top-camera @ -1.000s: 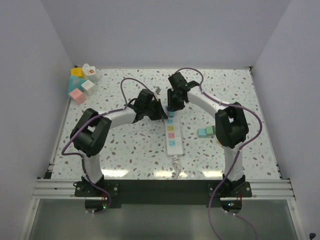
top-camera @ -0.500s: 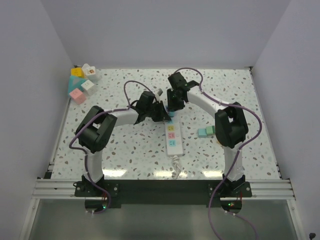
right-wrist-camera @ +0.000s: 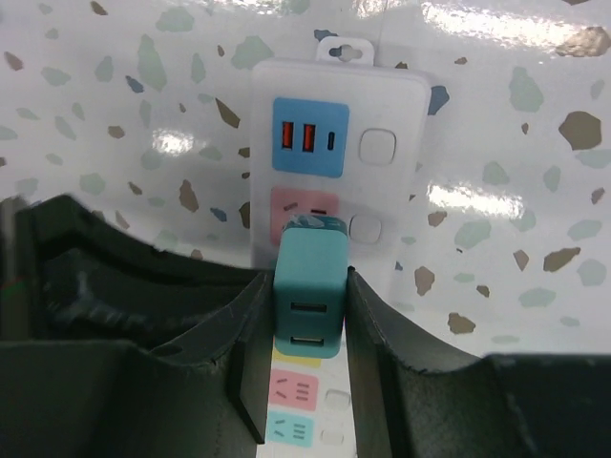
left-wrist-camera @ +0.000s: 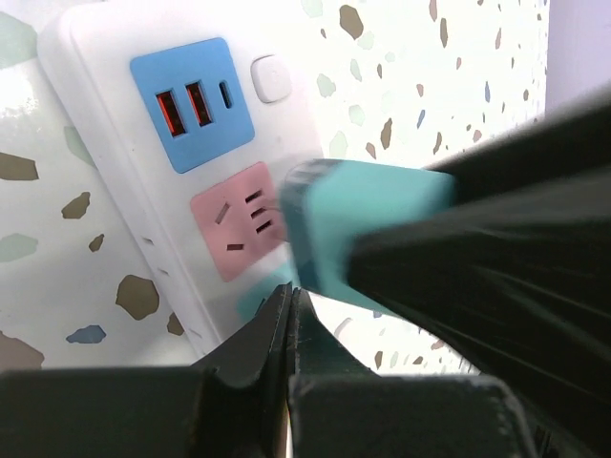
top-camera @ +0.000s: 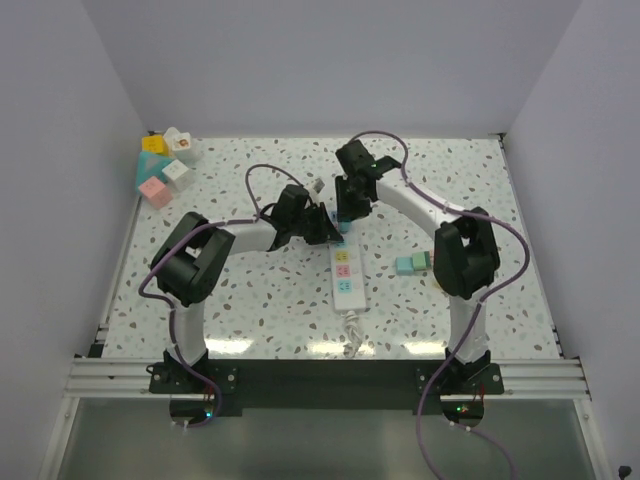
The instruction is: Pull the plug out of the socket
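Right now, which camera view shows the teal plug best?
The right wrist view: the teal plug is sharp and centred, clamped by the right gripper, its two slots visible. The left wrist view shows it blurred and partly covered. The top external view shows only a tiny teal spot.

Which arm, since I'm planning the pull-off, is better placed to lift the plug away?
Right: the right gripper clamps the teal plug over the pink outlet on the power strip. The left gripper is shut, holding nothing, at the strip's edge.

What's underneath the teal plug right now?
The white power strip: its pink outlet shows partly beside the teal plug. The plug's prongs and the strip face directly beneath are covered.
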### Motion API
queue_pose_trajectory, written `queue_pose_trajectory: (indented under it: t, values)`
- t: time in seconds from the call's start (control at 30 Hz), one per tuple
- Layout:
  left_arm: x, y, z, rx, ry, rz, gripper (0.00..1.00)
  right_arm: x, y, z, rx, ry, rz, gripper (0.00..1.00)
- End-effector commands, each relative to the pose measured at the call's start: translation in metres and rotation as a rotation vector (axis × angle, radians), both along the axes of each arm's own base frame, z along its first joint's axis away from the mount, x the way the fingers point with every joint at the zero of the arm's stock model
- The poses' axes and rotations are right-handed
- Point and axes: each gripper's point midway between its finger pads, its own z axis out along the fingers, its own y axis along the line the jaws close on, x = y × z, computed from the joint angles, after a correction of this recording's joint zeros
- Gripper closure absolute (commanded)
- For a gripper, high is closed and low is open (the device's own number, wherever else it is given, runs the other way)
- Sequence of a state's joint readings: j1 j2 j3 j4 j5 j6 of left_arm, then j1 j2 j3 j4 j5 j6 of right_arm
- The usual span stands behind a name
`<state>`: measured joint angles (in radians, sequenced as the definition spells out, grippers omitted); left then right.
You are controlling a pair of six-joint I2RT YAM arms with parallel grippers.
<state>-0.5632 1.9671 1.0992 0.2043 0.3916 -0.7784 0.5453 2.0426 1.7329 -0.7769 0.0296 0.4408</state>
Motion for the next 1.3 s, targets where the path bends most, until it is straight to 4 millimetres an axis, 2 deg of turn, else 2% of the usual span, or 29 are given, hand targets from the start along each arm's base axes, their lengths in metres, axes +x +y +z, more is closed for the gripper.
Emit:
queue_pose_trajectory:
  t: [0.0,0.07,0.1,0.17,0.27,0.3,0.33,0.37,0.4,0.43,0.5,0.53,0.63,0.7,0.73,0.8,0.9,1.03,1.07,1.1,1.2,1.27]
  values:
    - [-0.031,0.042,-0.073,0.229,0.165,0.068,1.0,-0.005,0.0,0.127,0.143,-0.241,-0.027,1.0]
    - [-0.032,0.045,-0.079,0.239,0.179,0.069,1.0,-0.007,-0.006,0.142,0.146,-0.272,-0.048,1.0]
    - [-0.033,0.044,-0.08,0.241,0.183,0.067,1.0,-0.008,-0.014,0.149,0.126,-0.289,-0.08,1.0]
    - [-0.033,0.043,-0.081,0.239,0.182,0.061,1.0,-0.01,-0.029,0.147,0.072,-0.295,-0.125,1.0]
    - [-0.03,0.038,-0.072,0.21,0.167,0.054,1.0,-0.02,-0.077,0.119,-0.092,-0.241,-0.251,1.0]
    - [-0.028,0.036,-0.067,0.199,0.156,0.047,1.0,-0.024,-0.1,0.108,-0.139,-0.2,-0.308,1.0]
    - [-0.024,0.032,-0.056,0.181,0.131,0.042,1.0,-0.036,-0.12,0.09,-0.198,-0.161,-0.339,1.0]
    - [-0.022,0.031,-0.049,0.177,0.116,0.035,1.0,-0.042,-0.134,0.082,-0.23,-0.142,-0.362,1.0]
    - [-0.02,0.03,-0.042,0.171,0.101,0.032,1.0,-0.055,-0.159,0.06,-0.285,-0.087,-0.405,1.0]
    - [-0.016,0.028,-0.027,0.159,0.073,0.033,1.0,-0.062,-0.17,0.06,-0.283,-0.084,-0.421,1.0]
    - [-0.011,0.028,-0.012,0.158,0.039,0.041,1.0,-0.07,-0.185,0.052,-0.295,-0.078,-0.434,1.0]
    - [-0.008,0.027,0.004,0.144,0.012,0.046,1.0,-0.08,-0.189,0.043,-0.307,-0.054,-0.423,1.0]
    - [-0.003,0.026,0.031,0.125,-0.029,0.056,1.0,-0.097,-0.187,0.037,-0.284,-0.013,-0.396,1.0]
    - [-0.001,0.025,0.044,0.112,-0.047,0.059,1.0,-0.107,-0.183,0.039,-0.247,0.002,-0.384,1.0]
    - [0.0,0.024,0.052,0.102,-0.057,0.057,1.0,-0.116,-0.184,0.032,-0.248,0.026,-0.38,1.0]
    - [-0.001,0.023,0.058,0.096,-0.062,0.05,1.0,-0.126,-0.185,0.032,-0.239,0.032,-0.378,1.0]
    - [-0.003,0.025,0.063,0.096,-0.07,0.052,1.0,-0.149,-0.196,0.013,-0.276,0.077,-0.382,1.0]
    - [-0.01,0.03,0.058,0.108,-0.064,0.05,1.0,-0.155,-0.202,0.0,-0.313,0.099,-0.388,1.0]
    - [-0.01,0.031,0.058,0.111,-0.065,0.051,1.0,-0.155,-0.202,-0.002,-0.314,0.101,-0.389,0.83]
    - [-0.011,0.034,0.056,0.12,-0.065,0.056,1.0,-0.153,-0.201,-0.003,-0.314,0.097,-0.385,0.74]
    - [-0.012,0.041,0.056,0.141,-0.07,0.074,1.0,-0.154,-0.204,-0.005,-0.337,0.115,-0.384,0.48]
    - [-0.013,0.047,0.061,0.153,-0.079,0.087,1.0,-0.153,-0.204,0.002,-0.332,0.103,-0.385,0.35]
